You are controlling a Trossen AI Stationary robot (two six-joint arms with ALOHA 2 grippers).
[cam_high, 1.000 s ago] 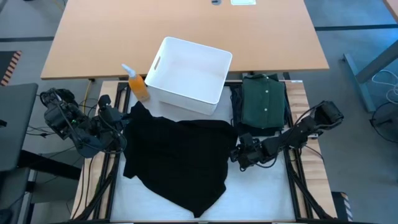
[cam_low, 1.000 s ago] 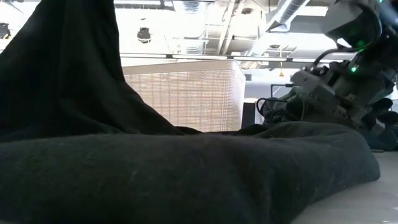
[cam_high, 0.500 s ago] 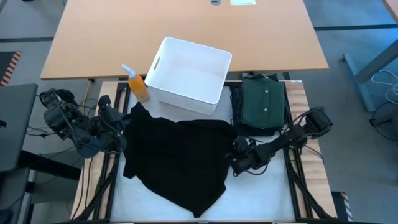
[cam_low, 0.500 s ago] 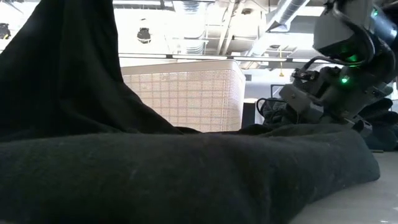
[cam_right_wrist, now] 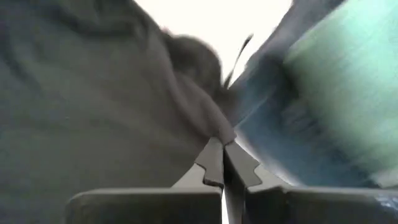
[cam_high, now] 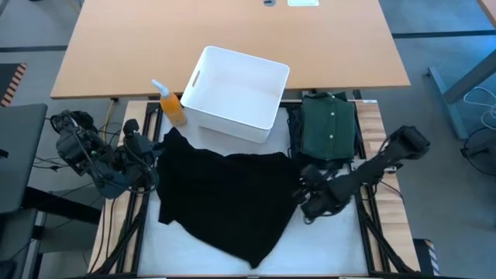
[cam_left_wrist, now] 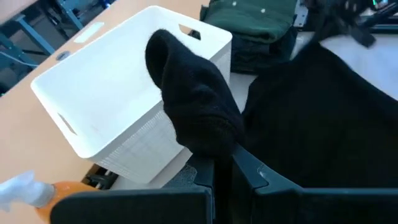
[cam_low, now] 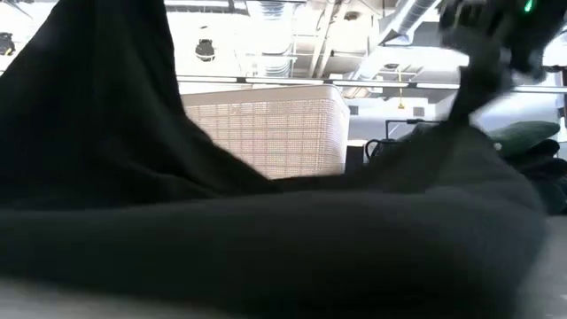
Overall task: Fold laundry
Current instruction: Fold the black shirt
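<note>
Both fingers pinched shut on the black garment (cam_high: 225,198) (left gripper (cam_high: 151,159), right gripper (cam_high: 304,190)); thin hold, could slip when pulled.

The black garment (cam_high: 225,201) is soft, matt cloth, slightly fuzzy. The green shirt (cam_high: 329,128) is smooth woven cloth. The white bin (cam_high: 236,93) is smooth plastic with ribbed walls. The far table (cam_high: 232,35) looks like matt wood.

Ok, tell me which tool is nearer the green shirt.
Right. The right tool sits just in front of the green shirt, at the black garment's right edge. The left tool is across the table, at the garment's left corner.
</note>
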